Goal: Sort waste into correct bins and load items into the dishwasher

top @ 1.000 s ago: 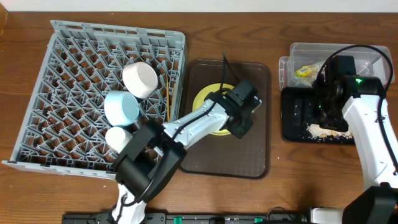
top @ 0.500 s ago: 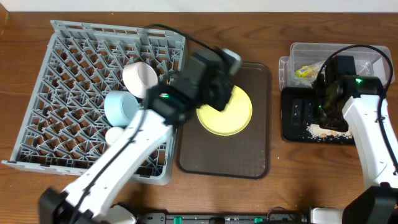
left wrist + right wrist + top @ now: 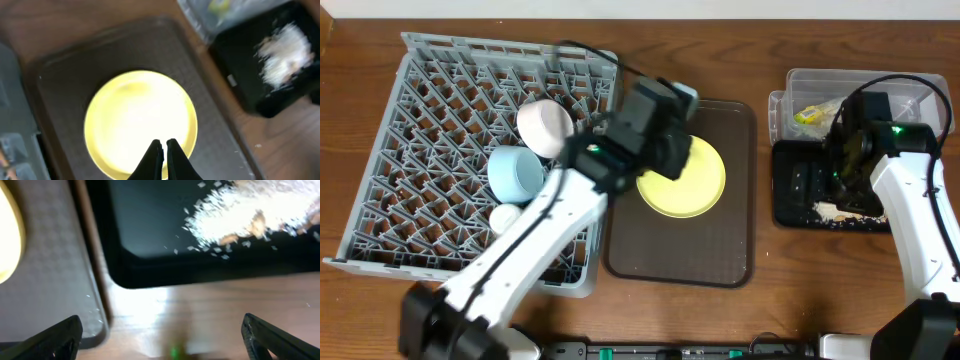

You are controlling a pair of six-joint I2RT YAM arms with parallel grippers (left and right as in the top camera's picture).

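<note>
The round yellow plate point(image 3: 692, 182) lies flat on the brown serving tray point(image 3: 720, 255). My left gripper point(image 3: 668, 148) hovers over the plate's left edge, shut and empty; in the left wrist view its closed tips point(image 3: 163, 146) sit above the plate point(image 3: 140, 117). My right gripper point(image 3: 842, 170) is wide open and empty over the black tray point(image 3: 798, 190), its fingers point(image 3: 50, 337) far apart. White grains and small brown bits lie in the black tray. A yellow wrapper point(image 3: 810, 113) lies in the clear tub point(image 3: 910, 85). The white bowl point(image 3: 545, 125) and blue bowl point(image 3: 515, 172) sit in the grey rack point(image 3: 440, 90). The chopsticks are hidden.
A second small white item point(image 3: 505, 215) sits in the rack below the blue bowl. My left arm crosses the rack's right edge. The black tray's corner point(image 3: 125, 275) lies close to the brown tray's right rim point(image 3: 95, 295), with bare wood between them.
My left arm has swung from lying across the plate's front to reaching in from the rack side, uncovering the plate. The plate stays on the brown tray. The right arm has barely moved.
</note>
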